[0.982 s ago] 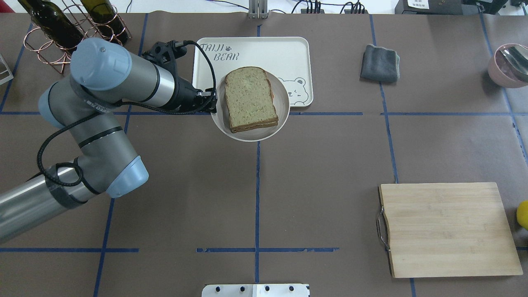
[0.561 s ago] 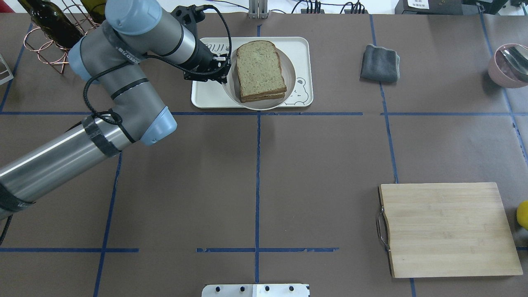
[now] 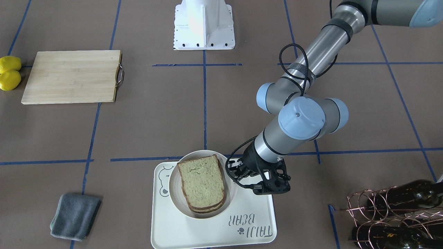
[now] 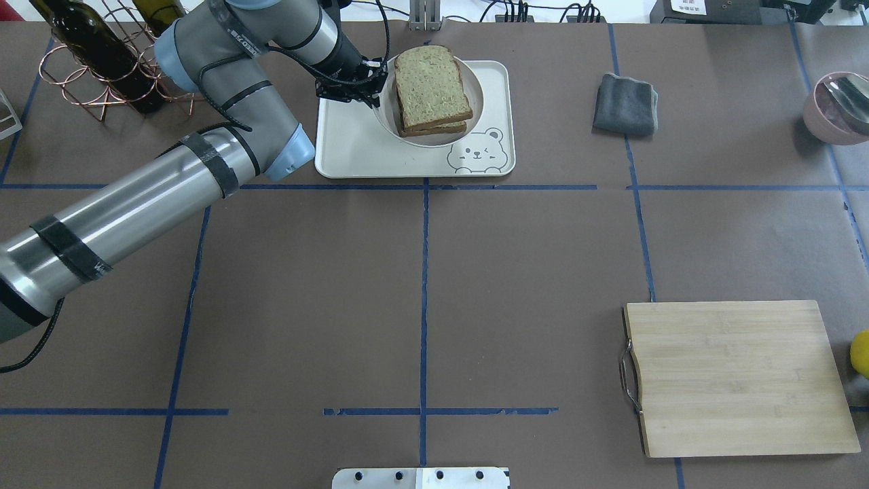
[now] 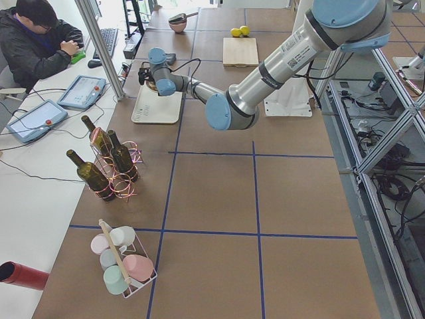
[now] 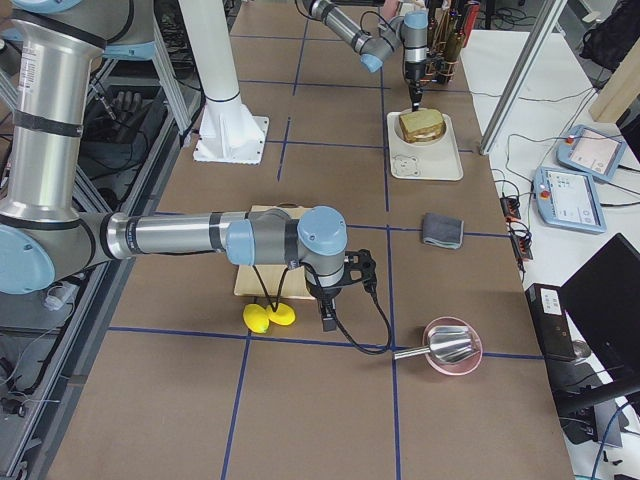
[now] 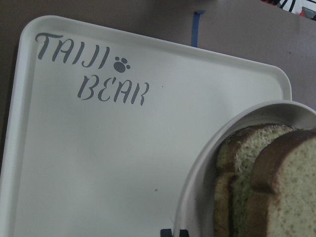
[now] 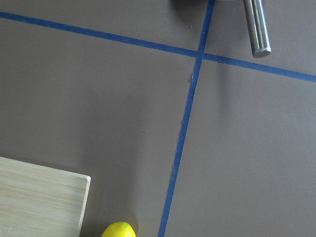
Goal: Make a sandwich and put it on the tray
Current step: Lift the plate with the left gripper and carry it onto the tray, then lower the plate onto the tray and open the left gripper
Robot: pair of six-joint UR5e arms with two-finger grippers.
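Well off to the left claw's left, a copper rack (image 4: 75,78) of dark bottles (image 4: 88,41) stands on the bench (image 4: 529,272). The left claw (image 4: 375,85) reaches in over the left part of the tray (image 4: 360,153), pinching the left rim of a round white plate (image 4: 434,140) between its fingers. The wrist view shows the tray's grey lettering above and to the left of the claw. The sandwich (image 4: 432,88) lies on the plate just to the claw's right, two brown-crusted slices stacked one on the other; what is between them cannot be made out. The plate sits over the tray's far half, its edge overlapping the tray's rim, and I cannot tell whether its underside touches the tray. The bear drawing (image 4: 477,155) shows on the tray's near right corner, right of the claw and nearer the robot. Further right of the left claw, well clear of the tray, a folded grey cloth (image 4: 625,104) lies on the bench. Further right again and much nearer the robot is a wooden board (image 4: 740,377). The right claw (image 6: 327,320) points down at the bench just past the board's right edge. Two lemons (image 6: 270,317) lie just beside it, and a pink bowl (image 6: 452,347) holding a metal spoon (image 6: 415,351) sits near it. I cannot tell whether that claw is spread or pressed together.
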